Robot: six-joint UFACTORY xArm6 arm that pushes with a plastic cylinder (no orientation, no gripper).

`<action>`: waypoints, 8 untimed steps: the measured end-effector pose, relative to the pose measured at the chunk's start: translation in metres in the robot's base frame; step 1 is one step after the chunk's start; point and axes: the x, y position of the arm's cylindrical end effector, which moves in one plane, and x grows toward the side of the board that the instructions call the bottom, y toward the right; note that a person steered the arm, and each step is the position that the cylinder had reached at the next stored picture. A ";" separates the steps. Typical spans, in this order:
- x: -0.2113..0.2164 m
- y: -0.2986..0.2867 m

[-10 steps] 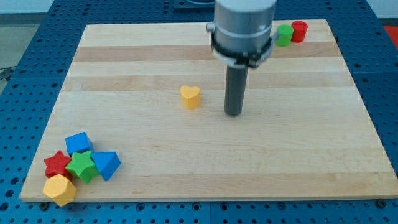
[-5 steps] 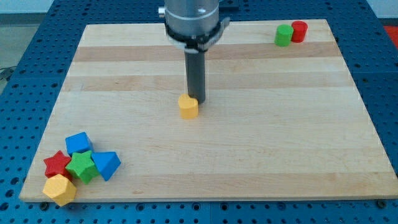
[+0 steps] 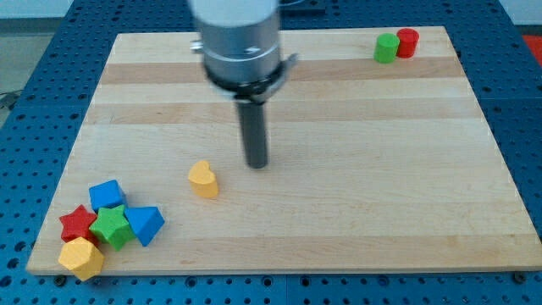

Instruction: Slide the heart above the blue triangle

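Observation:
The yellow heart (image 3: 203, 179) lies on the wooden board, left of centre. The blue triangle (image 3: 146, 224) sits at the bottom left, below and left of the heart, with a gap between them. My tip (image 3: 255, 164) is on the board to the upper right of the heart, a short way off and not touching it.
A cluster at the bottom left holds a blue block (image 3: 107, 194), a red star (image 3: 77, 224), a green star (image 3: 112, 226) and a yellow hexagon (image 3: 80, 257). A green block (image 3: 387, 47) and a red cylinder (image 3: 408, 41) stand at the top right corner.
The heart has slid down and left towards the blue triangle. My tip came in from the right, met the heart, and now trails behind it, apart from it.

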 end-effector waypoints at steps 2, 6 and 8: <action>-0.003 0.019; 0.040 -0.076; 0.062 -0.081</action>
